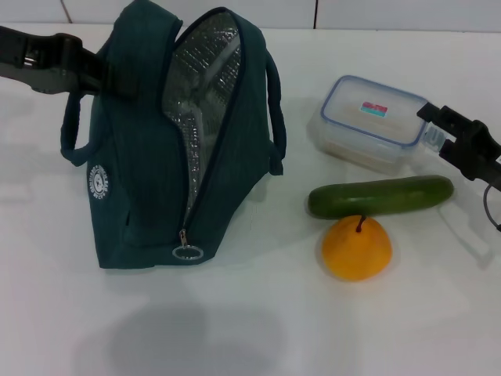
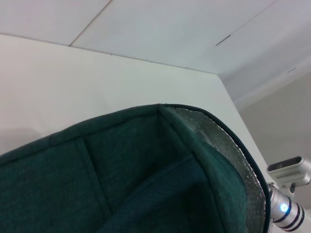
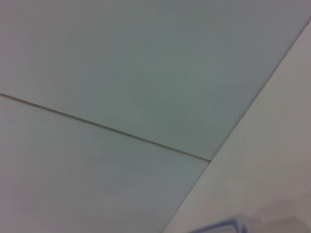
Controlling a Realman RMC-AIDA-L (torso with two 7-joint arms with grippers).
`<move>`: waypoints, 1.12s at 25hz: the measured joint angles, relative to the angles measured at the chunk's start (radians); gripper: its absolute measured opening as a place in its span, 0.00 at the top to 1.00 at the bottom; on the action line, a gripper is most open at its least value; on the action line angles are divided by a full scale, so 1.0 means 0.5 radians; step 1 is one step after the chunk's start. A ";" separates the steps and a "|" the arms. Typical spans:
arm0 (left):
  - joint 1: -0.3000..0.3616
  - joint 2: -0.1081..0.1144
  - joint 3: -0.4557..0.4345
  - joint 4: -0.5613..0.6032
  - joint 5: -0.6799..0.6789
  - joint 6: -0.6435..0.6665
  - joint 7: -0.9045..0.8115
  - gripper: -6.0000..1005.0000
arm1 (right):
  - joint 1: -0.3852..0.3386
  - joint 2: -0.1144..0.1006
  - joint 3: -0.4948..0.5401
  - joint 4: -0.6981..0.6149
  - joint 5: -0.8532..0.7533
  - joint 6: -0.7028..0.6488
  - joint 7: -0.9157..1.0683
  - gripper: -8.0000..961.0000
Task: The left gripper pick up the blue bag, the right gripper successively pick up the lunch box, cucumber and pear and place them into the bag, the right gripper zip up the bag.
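The left pincer, at upper left of the head view, is closed on the blue bag, which is held upright and unzipped. The right pincer is seen open beside the lunch box; cucumber and pear lie below on the tabletop.

- The left gripper is showing as a black claw on a black arm with a greyish section behind it.
- The right gripper is showing as a black, blocky, angular claw, with a thin dark cable looping below its arm.
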 joint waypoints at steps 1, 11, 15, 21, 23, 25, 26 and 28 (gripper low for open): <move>0.000 0.000 0.000 0.000 0.000 0.000 0.001 0.96 | -0.002 0.000 -0.009 -0.007 0.000 0.011 0.000 0.26; 0.003 0.000 0.000 0.000 0.000 -0.002 0.009 0.96 | -0.005 0.006 -0.014 -0.011 0.000 0.050 0.000 0.58; 0.003 0.000 0.000 0.000 0.000 -0.001 0.013 0.95 | -0.005 0.007 -0.014 -0.024 -0.001 0.050 -0.015 0.69; 0.003 0.000 0.012 0.000 0.000 0.002 0.015 0.95 | -0.005 0.007 -0.014 -0.027 0.000 0.049 -0.031 0.85; 0.003 0.000 0.017 0.000 0.000 0.003 0.016 0.95 | -0.006 0.007 -0.014 -0.026 0.000 0.044 -0.046 0.88; 0.003 0.000 0.019 0.000 0.000 0.003 0.016 0.95 | -0.009 0.007 -0.015 -0.026 -0.001 0.028 -0.055 0.89; 0.003 0.000 0.020 0.000 0.000 0.003 0.017 0.95 | -0.011 0.007 -0.015 -0.027 -0.001 0.019 -0.056 0.89; 0.003 0.000 0.021 0.000 0.000 0.002 0.019 0.95 | -0.023 0.007 -0.015 -0.032 0.000 -0.006 -0.059 0.89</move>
